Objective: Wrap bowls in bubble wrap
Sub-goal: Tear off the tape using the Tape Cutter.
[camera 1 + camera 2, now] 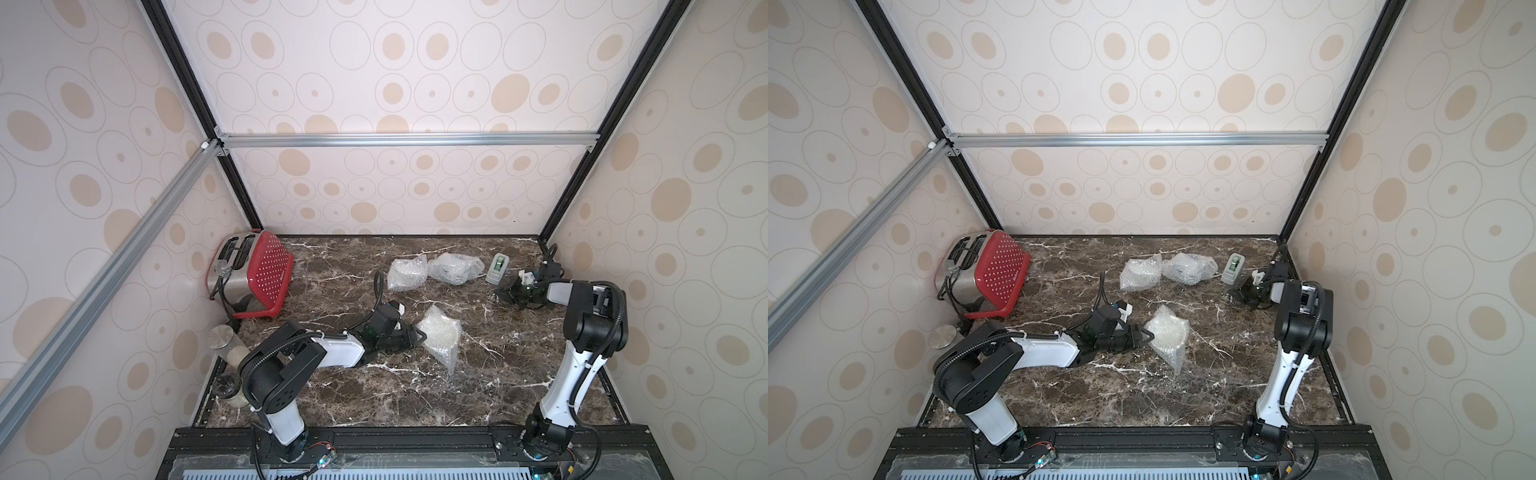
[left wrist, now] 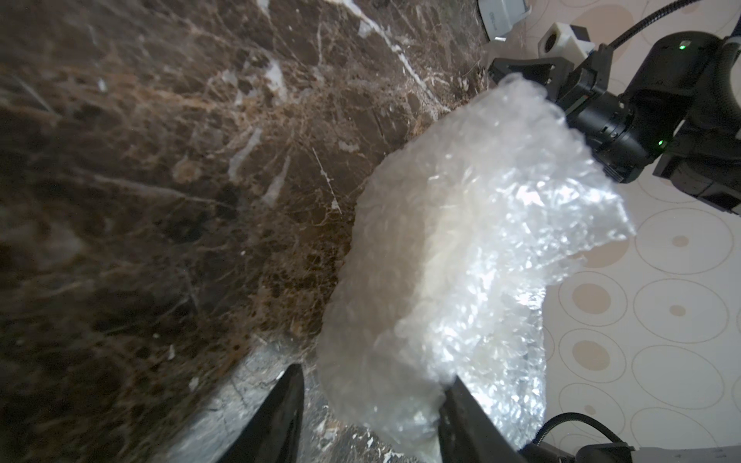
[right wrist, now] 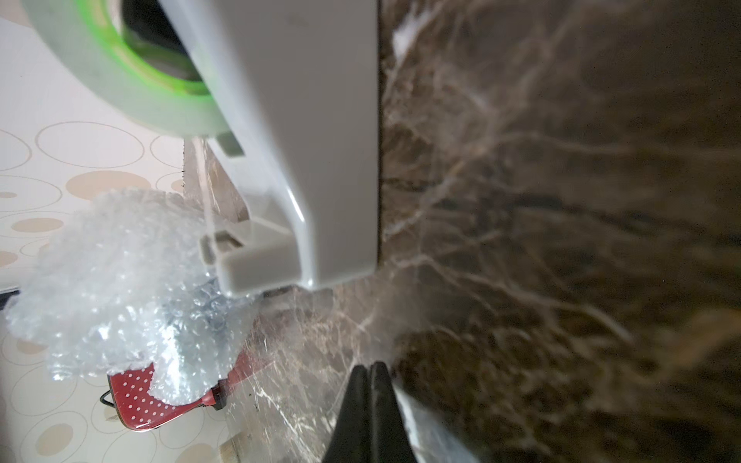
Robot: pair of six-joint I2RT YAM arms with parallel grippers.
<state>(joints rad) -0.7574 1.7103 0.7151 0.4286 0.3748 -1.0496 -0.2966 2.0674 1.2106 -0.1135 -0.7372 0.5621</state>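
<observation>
Quick pass, near to far. Near my left base, by the wall, is a glass jar with a metal lid.

Mid-table, my left gripper is low over the marble table. Its jaws stand apart with the end of the nearest bubble wrap bundle between them. In the left wrist view one finger is on the film. The other is just clear of it, with table showing in the gap, so nothing is clamped. The cream bowl shows through the wrap, and a loose tail of film trails toward me.

Farther back on my right, my right gripper has its jaws pressed together with nothing between them. It is pointed at the tape dispenser, near but not touching.

Far row, in both top views: the middle bundle has a pale bowl shape inside. The bundle beside the dispenser has something darker inside, pattern not readable. The two bundles sit just beside each other.

In the far corner on my left is a toaster with a red white-dotted side panel.
</observation>
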